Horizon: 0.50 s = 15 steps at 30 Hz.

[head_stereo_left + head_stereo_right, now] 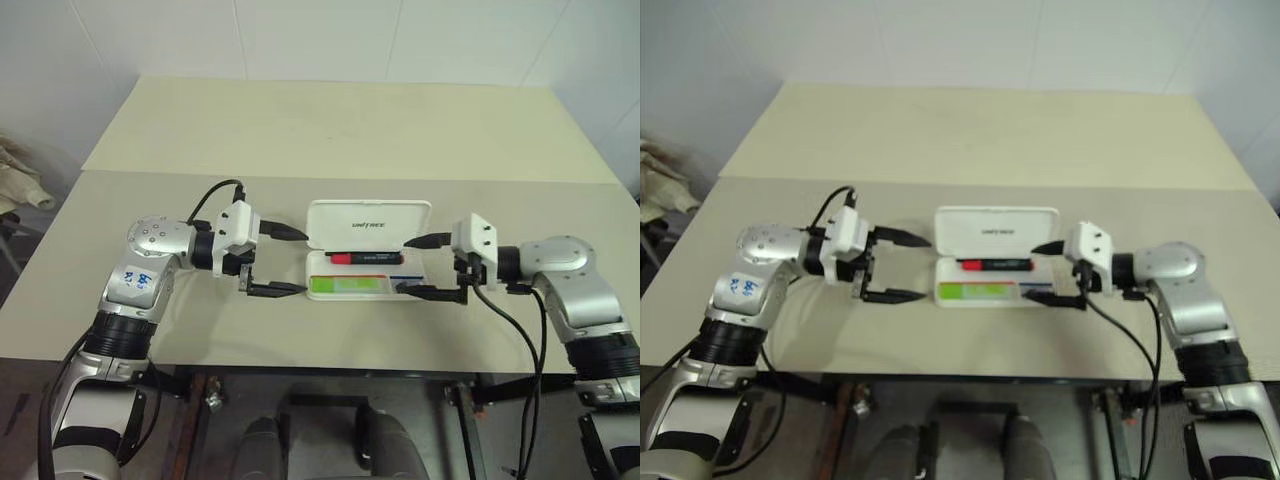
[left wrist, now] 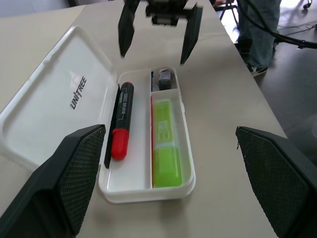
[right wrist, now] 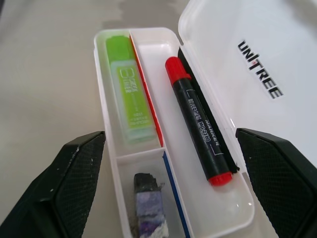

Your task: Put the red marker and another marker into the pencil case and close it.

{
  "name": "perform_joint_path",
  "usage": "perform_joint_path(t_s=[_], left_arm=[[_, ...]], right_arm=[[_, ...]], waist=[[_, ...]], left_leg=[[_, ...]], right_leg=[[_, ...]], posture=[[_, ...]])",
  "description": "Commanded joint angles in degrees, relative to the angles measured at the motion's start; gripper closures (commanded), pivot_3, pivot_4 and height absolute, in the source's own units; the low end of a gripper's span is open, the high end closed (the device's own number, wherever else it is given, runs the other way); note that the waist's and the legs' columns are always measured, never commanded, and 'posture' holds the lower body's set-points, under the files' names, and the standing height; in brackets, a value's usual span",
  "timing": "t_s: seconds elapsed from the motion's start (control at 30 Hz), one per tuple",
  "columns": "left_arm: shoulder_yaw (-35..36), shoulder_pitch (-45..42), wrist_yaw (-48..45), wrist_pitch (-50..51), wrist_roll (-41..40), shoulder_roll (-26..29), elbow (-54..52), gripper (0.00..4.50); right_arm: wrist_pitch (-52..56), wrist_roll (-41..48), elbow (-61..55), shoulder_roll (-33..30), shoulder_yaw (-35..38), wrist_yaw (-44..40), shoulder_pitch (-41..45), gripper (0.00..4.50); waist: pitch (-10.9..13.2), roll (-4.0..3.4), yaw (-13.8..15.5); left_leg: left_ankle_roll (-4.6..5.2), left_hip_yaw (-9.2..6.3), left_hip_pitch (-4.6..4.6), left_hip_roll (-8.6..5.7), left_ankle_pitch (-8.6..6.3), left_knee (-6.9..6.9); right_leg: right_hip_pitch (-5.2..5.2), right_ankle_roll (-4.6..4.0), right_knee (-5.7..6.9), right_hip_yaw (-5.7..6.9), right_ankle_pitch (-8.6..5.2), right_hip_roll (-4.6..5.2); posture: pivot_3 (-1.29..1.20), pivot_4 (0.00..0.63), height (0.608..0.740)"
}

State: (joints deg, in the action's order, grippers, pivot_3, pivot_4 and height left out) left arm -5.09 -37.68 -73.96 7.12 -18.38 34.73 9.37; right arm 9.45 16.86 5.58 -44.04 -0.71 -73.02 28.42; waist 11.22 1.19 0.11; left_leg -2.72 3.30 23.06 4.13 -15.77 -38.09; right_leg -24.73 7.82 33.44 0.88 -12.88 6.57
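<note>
The white pencil case (image 1: 330, 222) lies open on the table, its lid folded back flat. The red marker (image 1: 365, 258), black-barrelled with a red cap, rests in the compartment beside the lid. The green marker (image 1: 350, 285) fills the long front compartment (image 3: 130, 94). My left gripper (image 1: 304, 262) hovers open just off the case's left end, with nothing between its fingers. At the case's right end my right gripper (image 1: 403, 266) is open and holds nothing, its fingertips reaching in over the end wall.
A small dark, purplish object (image 3: 147, 203) sits in the case's short end compartment. The beige table (image 1: 330, 130) stretches far behind the case, with a seam across it. A pale cloth (image 1: 20, 180) lies beyond the left edge.
</note>
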Motion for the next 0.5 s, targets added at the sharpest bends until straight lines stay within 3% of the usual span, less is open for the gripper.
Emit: perform_joint_path(t_s=[0.03, 0.2, 0.3, 0.5], left_arm=[[1.76, -0.81, 0.51, -1.63, -0.22, 0.14, 1.96, 0.00], [3.34, -1.76, 0.05, -2.53, -0.98, 0.46, 6.99, 0.00], [4.56, -2.17, -1.42, -2.08, -1.81, 1.19, 8.96, 0.61], [5.81, -3.14, -1.38, -1.84, -2.40, 0.36, 10.12, 2.62]], right_arm=[[1.12, 2.69, -4.55, -1.79, 4.25, 1.30, -1.06, 0.04], [9.53, 8.25, -13.66, -5.34, 10.45, 3.96, -6.02, 0.04], [12.36, 10.22, -15.84, -7.24, 12.92, 4.52, -7.42, 0.00], [13.13, 10.14, -15.80, -8.30, 13.10, 5.53, -7.92, 0.00]], waist=[[0.00, 0.00, -0.04], [0.00, 0.00, -0.10], [0.00, 0.00, -0.18], [0.00, 0.00, -0.13]], left_leg=[[0.00, 0.00, 0.01, 0.00, 0.00, -0.01], [0.00, 0.00, -0.01, 0.01, 0.00, 0.02], [0.00, 0.01, -0.02, 0.01, 0.00, 0.00], [0.00, 0.00, -0.02, 0.01, 0.00, -0.02]], right_leg=[[-0.01, 0.00, -0.01, 0.00, 0.00, 0.00], [-0.05, -0.04, 0.03, 0.01, -0.02, -0.01], [-0.04, -0.03, 0.01, 0.00, -0.02, 0.01], [-0.03, -0.04, 0.02, 0.00, -0.02, 0.01]], posture=[[0.00, 0.150, 0.740], [0.00, 0.150, 0.740], [0.00, 0.150, 0.740], [0.00, 0.150, 0.740]])
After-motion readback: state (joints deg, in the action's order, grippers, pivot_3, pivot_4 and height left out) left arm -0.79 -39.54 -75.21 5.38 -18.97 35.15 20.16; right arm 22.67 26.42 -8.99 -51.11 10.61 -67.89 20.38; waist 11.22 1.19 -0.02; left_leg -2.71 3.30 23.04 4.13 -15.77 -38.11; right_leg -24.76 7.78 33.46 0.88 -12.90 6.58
